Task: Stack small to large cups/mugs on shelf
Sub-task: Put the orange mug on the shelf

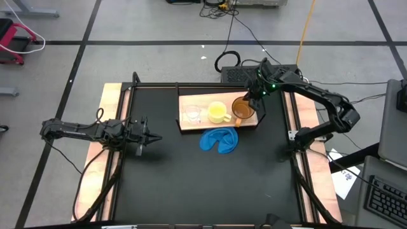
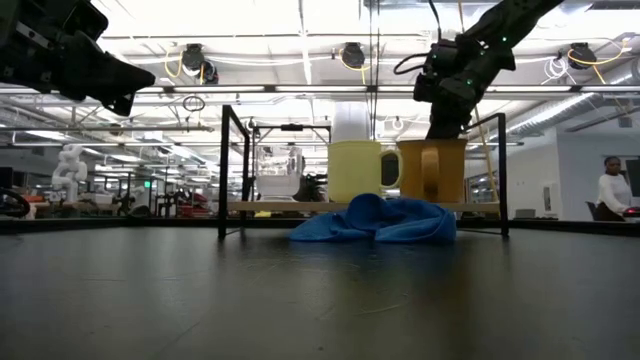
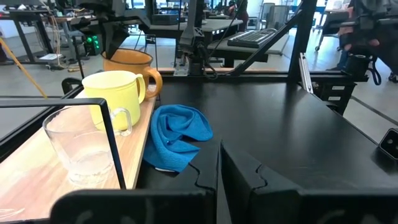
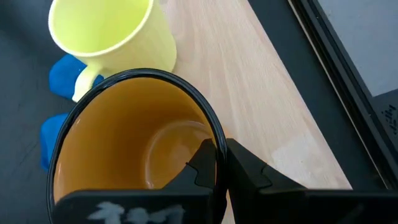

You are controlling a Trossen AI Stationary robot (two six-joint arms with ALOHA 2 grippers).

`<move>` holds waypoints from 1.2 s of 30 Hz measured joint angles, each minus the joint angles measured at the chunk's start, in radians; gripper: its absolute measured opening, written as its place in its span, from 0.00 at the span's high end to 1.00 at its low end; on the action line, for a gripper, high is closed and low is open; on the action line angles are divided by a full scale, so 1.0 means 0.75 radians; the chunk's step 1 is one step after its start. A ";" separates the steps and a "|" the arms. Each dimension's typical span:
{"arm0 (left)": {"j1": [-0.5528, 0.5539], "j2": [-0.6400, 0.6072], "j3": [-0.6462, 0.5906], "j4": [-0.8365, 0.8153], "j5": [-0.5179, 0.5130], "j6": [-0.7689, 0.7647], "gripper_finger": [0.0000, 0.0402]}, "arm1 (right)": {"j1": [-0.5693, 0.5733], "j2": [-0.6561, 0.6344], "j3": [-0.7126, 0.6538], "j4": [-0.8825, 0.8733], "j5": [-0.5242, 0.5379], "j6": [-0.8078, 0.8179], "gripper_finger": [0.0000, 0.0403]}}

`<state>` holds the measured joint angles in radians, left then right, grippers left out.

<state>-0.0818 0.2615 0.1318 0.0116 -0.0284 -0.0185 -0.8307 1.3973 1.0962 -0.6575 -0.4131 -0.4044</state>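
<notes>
Three vessels stand in a row on the light-wood shelf (image 1: 191,102): a clear plastic cup (image 1: 193,114), a yellow mug (image 1: 218,112) and a larger orange-brown mug (image 1: 241,109). All three also show in the left wrist view, the cup (image 3: 78,146), the yellow mug (image 3: 115,93) and the orange-brown mug (image 3: 130,62). My right gripper (image 1: 254,102) is shut on the orange-brown mug's rim. My left gripper (image 1: 152,137) is shut and empty, above the table's left part, well apart from the shelf. My right gripper holds the orange-brown mug's rim (image 4: 217,134) on its far right side, one finger (image 4: 200,167) inside the mug and one (image 4: 249,169) outside. The fingers come from above, pointing down. The mug is upright (image 2: 432,170), its base level with the yellow mug's on the shelf.
A crumpled blue cloth (image 1: 220,140) lies on the black table just in front of the shelf, below the yellow mug. A black frame (image 2: 232,170) borders the table. A person (image 2: 610,190) stands far behind the table on the right.
</notes>
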 joint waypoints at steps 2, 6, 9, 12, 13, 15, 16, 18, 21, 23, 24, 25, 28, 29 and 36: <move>0.000 0.000 0.000 0.000 0.000 -0.002 0.95 | -0.002 0.006 0.000 0.004 0.002 0.016 0.98; 0.000 0.000 0.000 0.000 0.000 -0.003 0.95 | -0.011 0.012 -0.001 0.004 0.021 0.037 0.95; 0.000 0.000 0.000 -0.001 0.000 -0.003 0.95 | -0.010 0.013 -0.002 0.031 0.034 0.055 0.91; 0.000 0.000 0.000 -0.001 0.000 -0.004 0.95 | -0.011 0.013 -0.002 0.042 0.037 0.056 0.89; 0.000 0.000 0.000 -0.001 0.000 -0.004 0.95 | -0.011 0.013 -0.002 0.047 0.037 0.058 0.89; 0.000 0.000 0.000 -0.001 0.001 -0.004 0.95 | -0.010 0.013 -0.003 0.061 0.036 0.065 0.89; 0.000 0.000 0.000 -0.001 0.001 -0.005 0.95 | -0.010 0.013 -0.003 0.066 0.035 0.065 0.89; 0.000 0.000 0.000 -0.001 0.001 -0.012 0.95 | -0.010 0.013 -0.003 0.077 0.032 0.079 0.89; 0.000 0.000 0.000 -0.007 0.002 -0.017 0.95 | -0.010 0.013 -0.004 0.107 0.032 0.094 0.88; 0.000 0.000 0.000 -0.016 0.002 -0.018 0.95 | -0.010 0.013 -0.004 0.124 0.031 0.105 0.86; 0.000 0.000 0.000 -0.017 0.002 -0.022 0.95 | -0.010 0.013 -0.004 0.124 0.031 0.117 0.85; -0.001 0.000 0.000 -0.017 0.002 -0.023 0.95 | -0.011 0.013 -0.004 0.121 0.031 0.125 0.84; 0.000 0.000 0.000 -0.017 0.003 -0.023 0.95 | -0.011 0.012 -0.004 0.115 0.030 0.138 0.80; 0.000 0.000 0.000 -0.017 0.003 -0.023 0.95 | -0.011 0.012 -0.004 0.113 0.029 0.139 0.79; 0.000 0.000 0.000 -0.017 0.008 -0.023 0.95 | -0.010 0.012 -0.004 0.108 0.026 0.145 0.73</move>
<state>-0.0820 0.2615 0.1318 -0.0010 -0.0223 -0.0357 -0.8383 1.4067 1.0935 -0.5765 -0.3934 -0.2958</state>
